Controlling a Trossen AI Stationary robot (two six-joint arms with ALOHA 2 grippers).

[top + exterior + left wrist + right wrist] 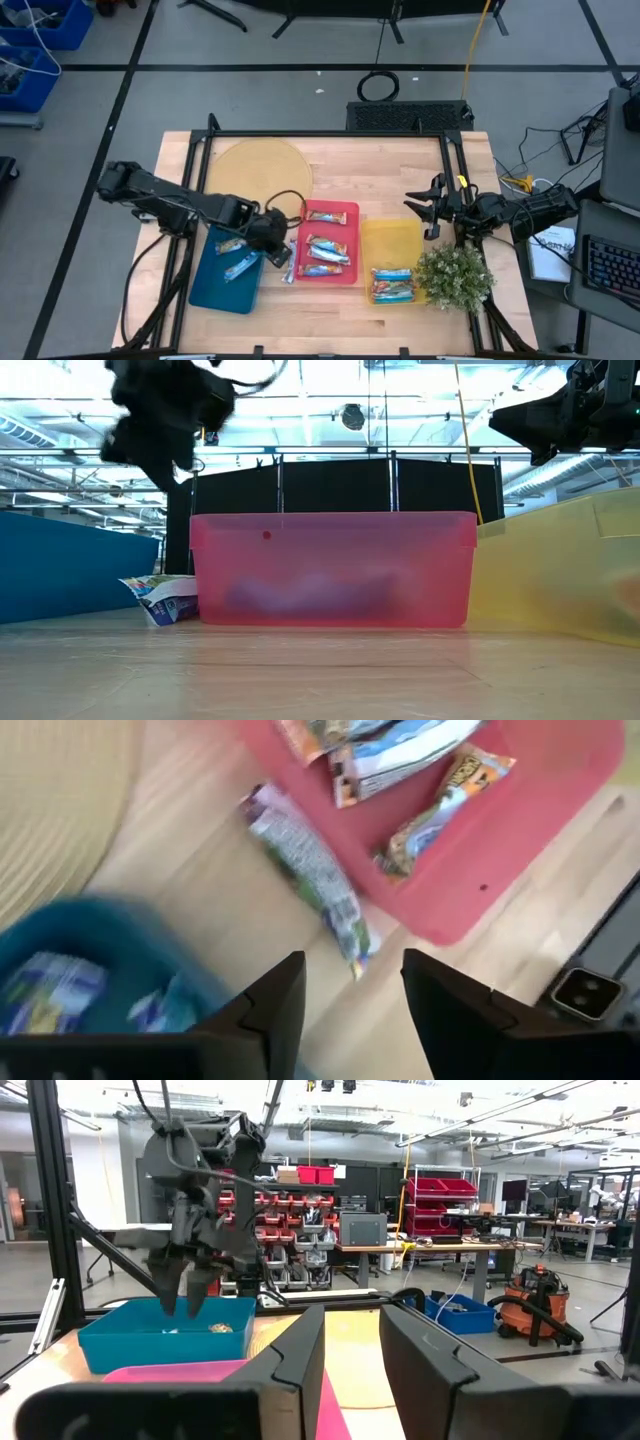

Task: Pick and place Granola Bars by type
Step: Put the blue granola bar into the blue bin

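Presently: bars in three trays, one loose

Blue tray (215, 285): two granola bars (238, 258). Left gripper (278, 243), jaws spread, empty. Loose bar (289, 270) at red tray's (345, 210) eight o'clock. Yellow tray (390, 238): at least three bars. Right gripper (428, 210) at tabletop's (330, 175) three o'clock, jaws parted, empty.

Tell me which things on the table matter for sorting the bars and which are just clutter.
Job: granola bars, stray bar on the wood, blue tray, red tray, yellow tray, left gripper.
Clutter: plant, round mat.
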